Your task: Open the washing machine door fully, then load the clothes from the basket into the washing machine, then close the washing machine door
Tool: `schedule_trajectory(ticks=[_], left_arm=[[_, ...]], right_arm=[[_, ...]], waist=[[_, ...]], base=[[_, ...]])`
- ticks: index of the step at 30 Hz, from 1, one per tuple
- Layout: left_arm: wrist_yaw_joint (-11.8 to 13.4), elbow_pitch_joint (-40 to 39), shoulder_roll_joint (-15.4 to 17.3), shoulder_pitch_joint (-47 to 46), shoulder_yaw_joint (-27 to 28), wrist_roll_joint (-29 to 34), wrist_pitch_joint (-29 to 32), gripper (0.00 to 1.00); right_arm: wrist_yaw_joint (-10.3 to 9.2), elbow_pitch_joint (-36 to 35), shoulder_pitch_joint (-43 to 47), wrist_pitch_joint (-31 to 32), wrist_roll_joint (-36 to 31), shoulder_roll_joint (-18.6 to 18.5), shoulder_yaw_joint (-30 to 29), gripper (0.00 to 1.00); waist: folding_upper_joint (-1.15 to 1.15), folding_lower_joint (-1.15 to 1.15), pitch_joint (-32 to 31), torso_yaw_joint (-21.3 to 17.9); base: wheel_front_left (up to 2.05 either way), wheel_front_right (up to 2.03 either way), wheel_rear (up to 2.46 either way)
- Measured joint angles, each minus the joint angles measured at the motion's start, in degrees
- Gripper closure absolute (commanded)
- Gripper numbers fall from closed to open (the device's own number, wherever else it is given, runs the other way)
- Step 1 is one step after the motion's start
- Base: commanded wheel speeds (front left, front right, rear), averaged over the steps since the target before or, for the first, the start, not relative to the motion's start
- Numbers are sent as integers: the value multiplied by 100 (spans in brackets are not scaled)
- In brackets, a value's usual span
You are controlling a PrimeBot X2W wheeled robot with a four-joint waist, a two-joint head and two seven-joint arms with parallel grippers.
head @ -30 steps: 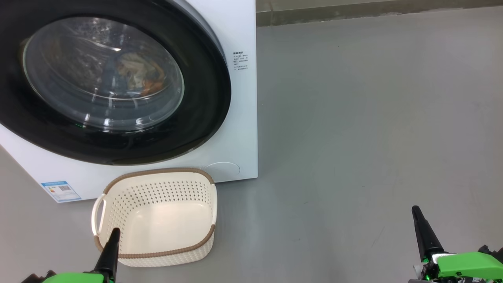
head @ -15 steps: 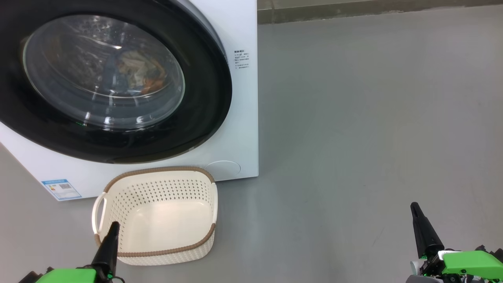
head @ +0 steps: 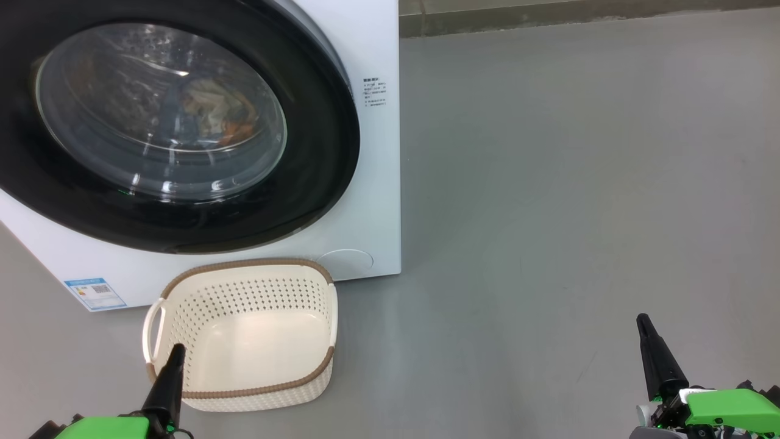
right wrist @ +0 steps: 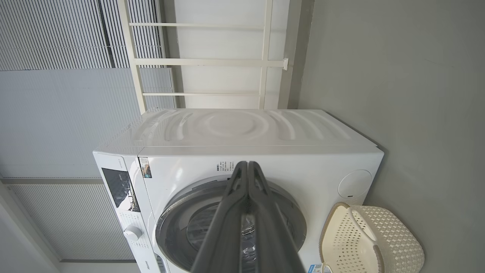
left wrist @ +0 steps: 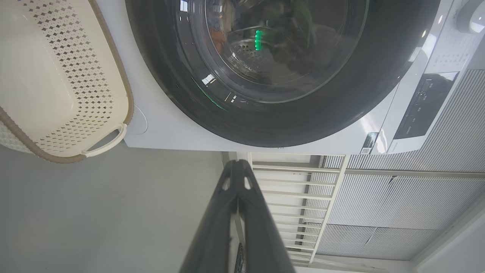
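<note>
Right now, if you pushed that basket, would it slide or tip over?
The basket looks empty and is holey plastic, so probably light. It would likely slide on the smooth grey floor. Its wide, low shape should keep it from tipping.

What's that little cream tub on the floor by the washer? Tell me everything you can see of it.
The basket is a small cream-white plastic tub, rounded-rectangular, with walls pierced by rows of small holes and a plain bottom. A brown woven-look band runs round its rim, and a pale loop handle shows on one short side. It is empty and stands upright on the grey floor, just in front of the washing machine, low against its front; whether the two touch cannot be told.
</note>
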Motion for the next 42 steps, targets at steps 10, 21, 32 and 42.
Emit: schedule_trajectory(ticks=[10, 21, 32, 42], left_arm=[[0, 0, 0, 0, 0, 0, 0, 100], [0, 0, 0, 0, 0, 0, 0, 100], [0, 0, 0, 0, 0, 0, 0, 100], [0, 0, 0, 0, 0, 0, 0, 100]], right_arm=[[0, 0, 0, 0, 0, 0, 0, 100], [-1, 0, 0, 0, 0, 0, 0, 100], [-1, 0, 0, 0, 0, 0, 0, 100], [-1, 0, 0, 0, 0, 0, 0, 100]], waist=[[0, 0, 0, 0], [0, 0, 0, 0], [0, 0, 0, 0], [0, 0, 0, 0]], base=[[0, 0, 0], [0, 0, 0], [0, 0, 0], [0, 0, 0]])
